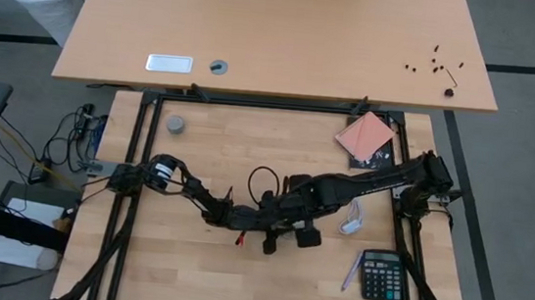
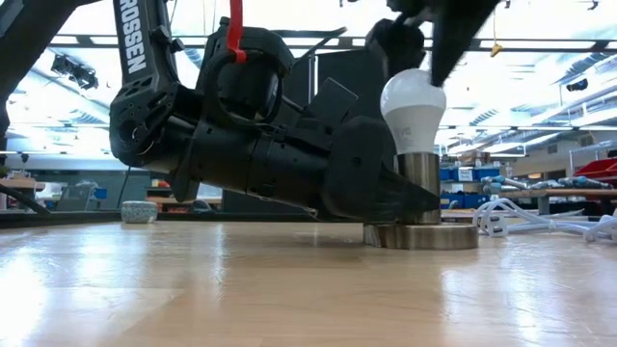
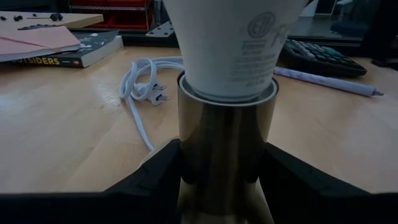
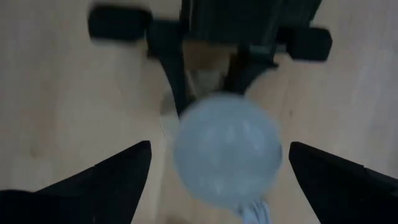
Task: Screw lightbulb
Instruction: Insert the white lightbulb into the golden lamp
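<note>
The white lightbulb point(image 2: 413, 104) stands upright with its narrow end in the metallic socket's stem point(image 2: 421, 181). The socket's round base disc point(image 2: 421, 235) rests on the wooden table. My left gripper point(image 3: 227, 183) lies low and nearly level, shut on the stem. My right gripper point(image 4: 221, 180) hangs over the bulb point(image 4: 227, 155), pointing down. It is open, with one finger point(image 4: 106, 183) wide of the bulb's head on each side, touching nothing. In the high view both arms meet at mid-table and hide the bulb. My left gripper pinches the socket's metallic stem point(image 3: 227, 149) between its two fingers point(image 3: 158, 171), just below the rim that holds the bulb. The fingers come in nearly level, just above the table top, and lie across the upright stem. The socket stands on its base disc.
The socket's white cord point(image 3: 140, 87) lies coiled just beyond the socket. A calculator point(image 1: 381, 275) and a pen point(image 1: 351, 273) sit near the front right, a book with a pink sheet point(image 1: 367, 138) at the far right, and a small grey cap point(image 1: 176, 124) at the far left.
</note>
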Robot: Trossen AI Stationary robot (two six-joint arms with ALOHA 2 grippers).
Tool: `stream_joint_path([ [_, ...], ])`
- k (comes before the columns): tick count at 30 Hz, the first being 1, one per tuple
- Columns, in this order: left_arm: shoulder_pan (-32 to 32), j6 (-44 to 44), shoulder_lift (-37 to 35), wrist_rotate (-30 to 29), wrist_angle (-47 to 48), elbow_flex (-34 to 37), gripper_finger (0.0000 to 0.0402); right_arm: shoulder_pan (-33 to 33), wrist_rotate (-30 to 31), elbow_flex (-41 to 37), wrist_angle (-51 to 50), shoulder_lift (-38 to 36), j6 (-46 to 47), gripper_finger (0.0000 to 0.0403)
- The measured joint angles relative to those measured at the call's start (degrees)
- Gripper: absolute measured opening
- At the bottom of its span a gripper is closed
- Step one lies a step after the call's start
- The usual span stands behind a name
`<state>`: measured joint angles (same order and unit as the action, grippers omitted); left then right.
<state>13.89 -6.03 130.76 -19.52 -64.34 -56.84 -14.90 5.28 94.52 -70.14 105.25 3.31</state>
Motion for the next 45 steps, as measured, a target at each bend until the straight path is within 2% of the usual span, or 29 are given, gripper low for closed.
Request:
stream_joint_path([
  [8,0.0,0.15,-0.09,0.3,0.75,-0.07,0.0193,-0.62,1.04,-0.07,-9.39,0.0,2.98,0.039],
  [12,0.05,1.07,-0.17,0.59,1.32,-0.13,0.0193,-1.92,1.25,-3.47,-7.42,-1.33,2.96,0.039],
  [20,0.05,1.14,-0.22,1.48,1.99,-0.15,0.0193,-2.71,4.57,-19.66,10.56,-13.91,6.15,0.0389],
  [25,0.09,1.03,-0.22,1.5,1.95,-0.15,0.0193,-2.78,4.58,-34.85,27.67,-21.1,8.28,0.0389],
  [29,0.48,0.57,-0.22,1.56,1.97,-0.13,0.0193,-2.78,4.22,-43.79,42.36,-23.28,8.84,0.0389],
  [33,0.48,0.16,-0.22,2.07,1.92,-0.11,0.0193,-2.78,3.71,-47.15,52.05,-22.79,7.61,0.0389],
  [41,0.48,0.07,-0.13,2.07,1.3,-0.05,0.0193,-2.92,4.17,-47.93,62.95,-19.96,8.26,0.0389],
  [45,0.48,0.05,-0.11,2.05,1.27,-0.05,0.0193,-3.59,6.58,-47.91,67.05,-19.98,7.15,0.0389],
])
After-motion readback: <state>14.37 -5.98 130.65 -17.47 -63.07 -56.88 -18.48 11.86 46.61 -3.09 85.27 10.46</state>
